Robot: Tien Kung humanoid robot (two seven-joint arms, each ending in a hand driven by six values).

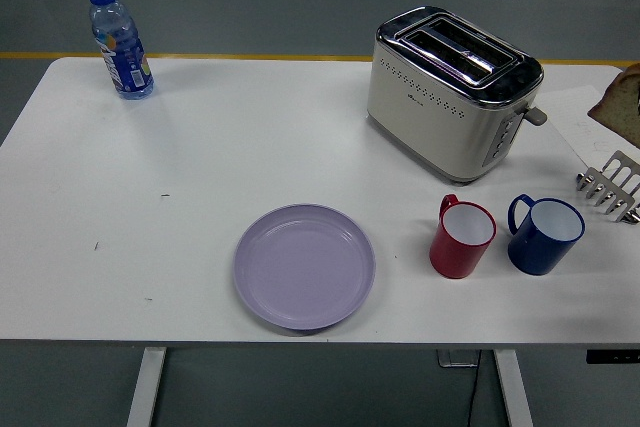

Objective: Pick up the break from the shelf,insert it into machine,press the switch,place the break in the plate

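A brown slice of bread (pixel 623 105) hangs in the air at the picture's right edge, above the pale toast rack (pixel 610 185); what holds it lies beyond the frame. The rack's slots show nothing in them. The cream and chrome toaster (pixel 450 87) stands at the back right with both top slots unfilled, its side lever (pixel 537 115) up. A lilac plate (pixel 304 265) sits bare near the table's front middle. Neither robot hand shows in this view.
A red mug (pixel 462 237) and a blue mug (pixel 545 234) stand side by side between the toaster and the front edge, just left of the rack. A water bottle (pixel 120 42) stands at the back left corner.
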